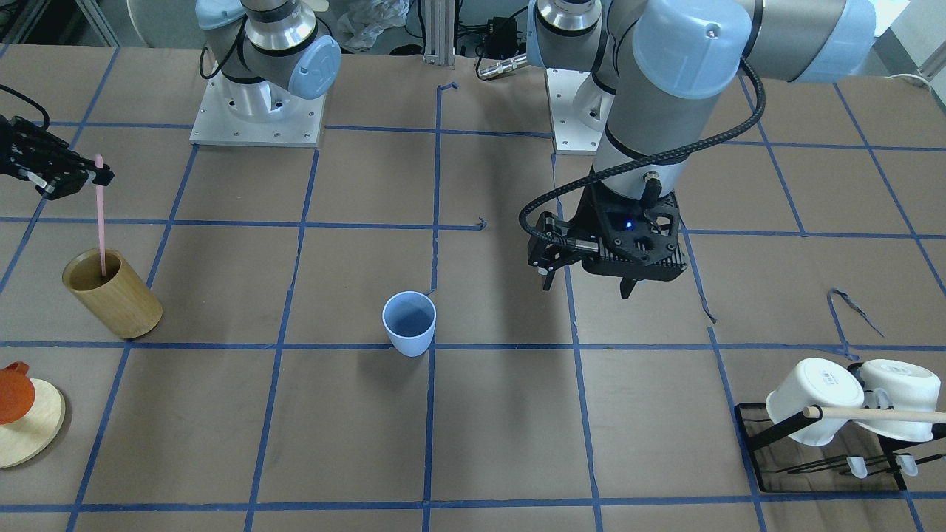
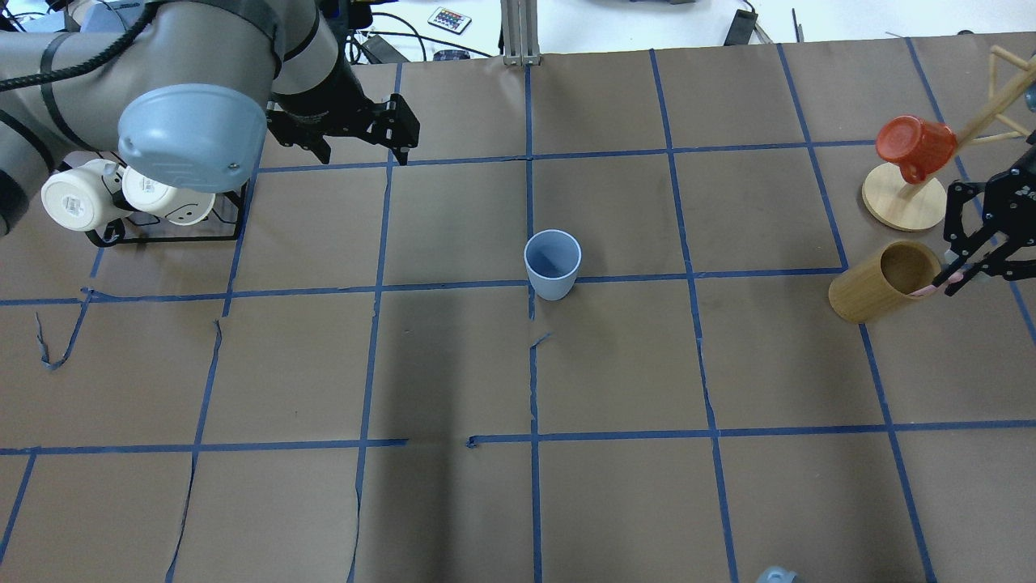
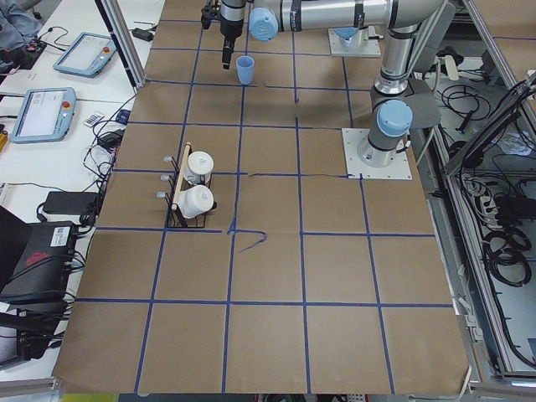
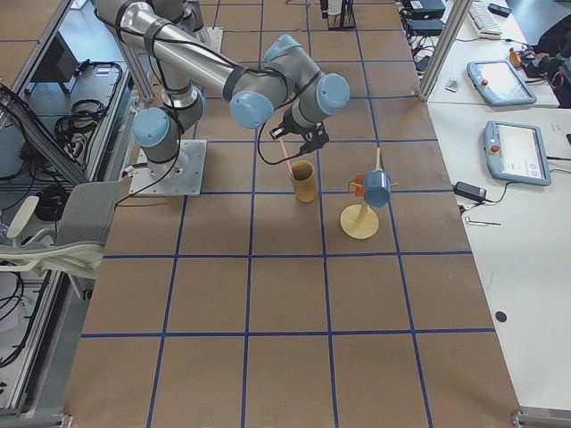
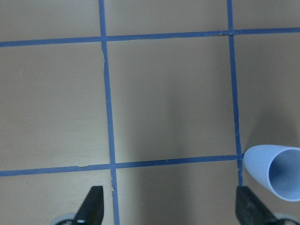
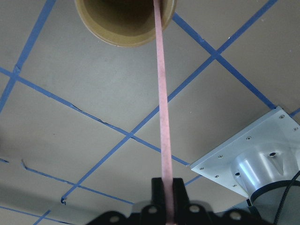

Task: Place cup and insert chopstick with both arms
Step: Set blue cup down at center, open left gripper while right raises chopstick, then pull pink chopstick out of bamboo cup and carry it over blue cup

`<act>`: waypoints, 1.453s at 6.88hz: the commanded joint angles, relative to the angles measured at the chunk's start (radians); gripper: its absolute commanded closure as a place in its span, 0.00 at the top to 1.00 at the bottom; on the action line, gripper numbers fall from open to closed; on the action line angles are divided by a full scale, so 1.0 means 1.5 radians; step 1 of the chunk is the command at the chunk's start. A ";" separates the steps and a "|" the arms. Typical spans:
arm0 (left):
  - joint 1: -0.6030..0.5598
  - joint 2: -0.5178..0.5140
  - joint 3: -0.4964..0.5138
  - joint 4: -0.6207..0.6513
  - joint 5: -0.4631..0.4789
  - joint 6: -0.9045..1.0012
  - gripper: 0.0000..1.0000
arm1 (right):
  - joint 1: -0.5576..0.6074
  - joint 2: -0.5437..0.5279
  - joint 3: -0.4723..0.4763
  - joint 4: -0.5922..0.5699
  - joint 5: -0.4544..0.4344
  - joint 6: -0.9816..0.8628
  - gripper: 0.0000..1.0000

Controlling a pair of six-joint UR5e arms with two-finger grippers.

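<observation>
The pale blue cup point(image 1: 409, 323) stands upright near the table's middle; it also shows in the overhead view point(image 2: 552, 263) and at the right edge of the left wrist view point(image 5: 274, 172). My left gripper point(image 1: 586, 288) is open and empty, hovering to the cup's side and apart from it point(image 2: 362, 152). My right gripper point(image 1: 74, 177) is shut on the top of the pink chopstick point(image 1: 100, 222). The chopstick hangs upright with its lower end inside the tan bamboo cup point(image 1: 114, 295). The right wrist view shows the chopstick point(image 6: 161, 103) running from the shut fingers point(image 6: 164, 187) into the bamboo cup point(image 6: 124, 23).
A black rack point(image 1: 754, 425) with two white mugs point(image 1: 813, 399) and a wooden rod point(image 1: 879, 414) sits on my left side. An orange mug point(image 2: 914, 146) hangs on a wooden stand point(image 2: 898, 206) beside the bamboo cup. Both arm bases point(image 1: 255, 111) stand at the table's back.
</observation>
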 commanded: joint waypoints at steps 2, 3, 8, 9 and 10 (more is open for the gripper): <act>0.013 0.004 0.006 -0.003 0.000 0.013 1.00 | 0.017 0.003 -0.059 0.025 0.017 -0.003 0.00; 0.013 0.004 0.010 -0.003 0.000 0.013 1.00 | 0.035 0.001 -0.083 0.051 0.040 0.001 0.00; 0.019 0.011 0.012 -0.031 0.006 0.013 1.00 | 0.225 0.006 -0.205 0.164 0.379 0.199 0.00; 0.019 0.012 0.006 -0.031 0.007 0.013 1.00 | 0.249 0.018 -0.202 0.158 0.447 0.200 0.00; 0.018 0.010 0.012 -0.030 0.005 0.013 1.00 | 0.274 0.029 -0.192 0.140 0.496 0.199 0.00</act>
